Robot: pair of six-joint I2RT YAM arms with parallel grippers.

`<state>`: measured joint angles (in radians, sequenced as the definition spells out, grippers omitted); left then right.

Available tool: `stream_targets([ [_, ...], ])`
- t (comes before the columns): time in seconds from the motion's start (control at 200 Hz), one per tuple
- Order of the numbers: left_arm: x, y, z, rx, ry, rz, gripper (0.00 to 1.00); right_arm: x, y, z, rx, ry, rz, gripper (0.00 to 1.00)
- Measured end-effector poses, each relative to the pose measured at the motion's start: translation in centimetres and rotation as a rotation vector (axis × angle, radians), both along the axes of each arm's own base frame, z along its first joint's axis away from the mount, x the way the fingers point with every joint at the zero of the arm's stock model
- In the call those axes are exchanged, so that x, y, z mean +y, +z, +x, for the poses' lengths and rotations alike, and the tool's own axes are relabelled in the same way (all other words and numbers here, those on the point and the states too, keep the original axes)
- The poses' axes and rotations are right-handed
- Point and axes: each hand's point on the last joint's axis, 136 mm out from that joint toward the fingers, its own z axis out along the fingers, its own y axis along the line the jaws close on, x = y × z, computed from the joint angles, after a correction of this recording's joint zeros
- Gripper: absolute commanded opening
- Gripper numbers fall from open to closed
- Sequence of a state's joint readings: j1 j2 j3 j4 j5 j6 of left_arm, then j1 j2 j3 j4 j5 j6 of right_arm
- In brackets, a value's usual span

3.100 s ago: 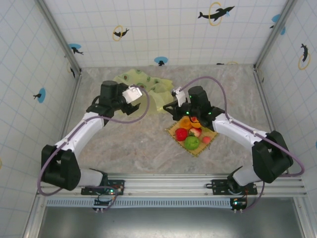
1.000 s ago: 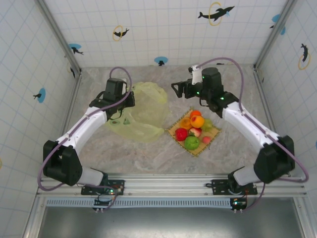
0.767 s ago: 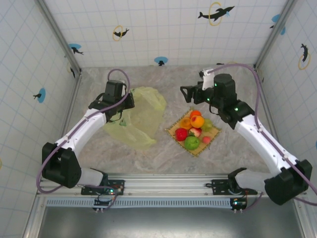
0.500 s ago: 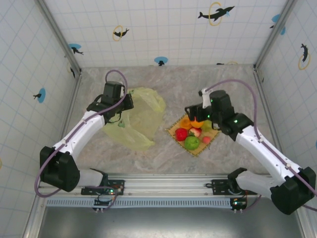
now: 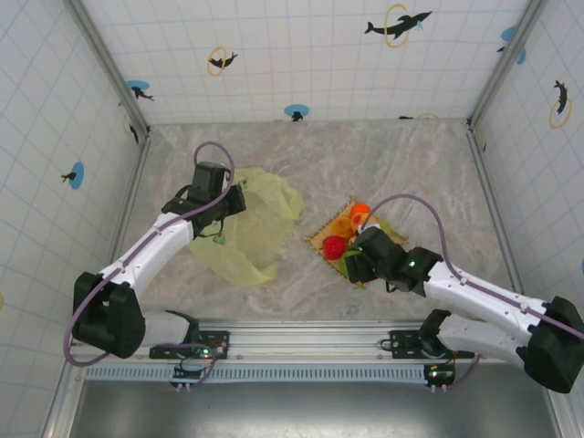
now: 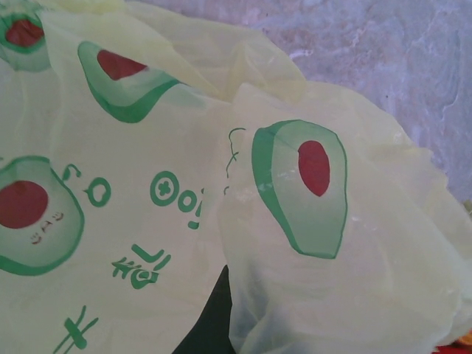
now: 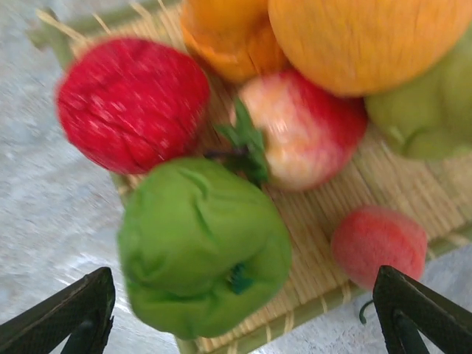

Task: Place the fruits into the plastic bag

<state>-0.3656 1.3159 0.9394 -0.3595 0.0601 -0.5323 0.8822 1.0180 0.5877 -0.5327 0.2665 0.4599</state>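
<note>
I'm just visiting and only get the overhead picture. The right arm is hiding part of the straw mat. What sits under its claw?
Observer: Its wrist camera shows a green fruit lying between the wide-open fingers of the right gripper, not touched by them, at the edge of the mat.
Visitor: Is any other fruit hidden under there?
Observer: Yes, a small pinkish-red fruit sits beside the green one, also near the mat's edge.
Visitor: The bag looks plain from above. Is anything printed on it?
Observer: On the left wrist camera, the plastic bag shows green avocado halves with red pits.
</note>
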Motion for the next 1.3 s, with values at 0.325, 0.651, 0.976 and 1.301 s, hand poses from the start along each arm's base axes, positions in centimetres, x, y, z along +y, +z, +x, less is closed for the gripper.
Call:
stream_targets([
  [0.325,-0.8,0.5,0.3,-0.014,-0.019,-0.043,0.0,0.9,-1.2,0.8,0.041,-0.011,0.073,0.94],
  [0.651,-1.2,-0.1,0.2,0.007,-0.034,-0.054,0.0,1.9,-1.7,1.0,0.061,0.007,0.119,0.88],
  [0.976,-1.4,-0.1,0.1,0.01,-0.041,-0.06,0.0,1.7,-3.0,0.5,0.105,0.01,0.117,0.78],
  [1.301,-1.4,-0.1,0.1,0.011,-0.044,-0.063,0.0,1.8,-2.3,0.0,0.104,0.029,0.14,0.67],
])
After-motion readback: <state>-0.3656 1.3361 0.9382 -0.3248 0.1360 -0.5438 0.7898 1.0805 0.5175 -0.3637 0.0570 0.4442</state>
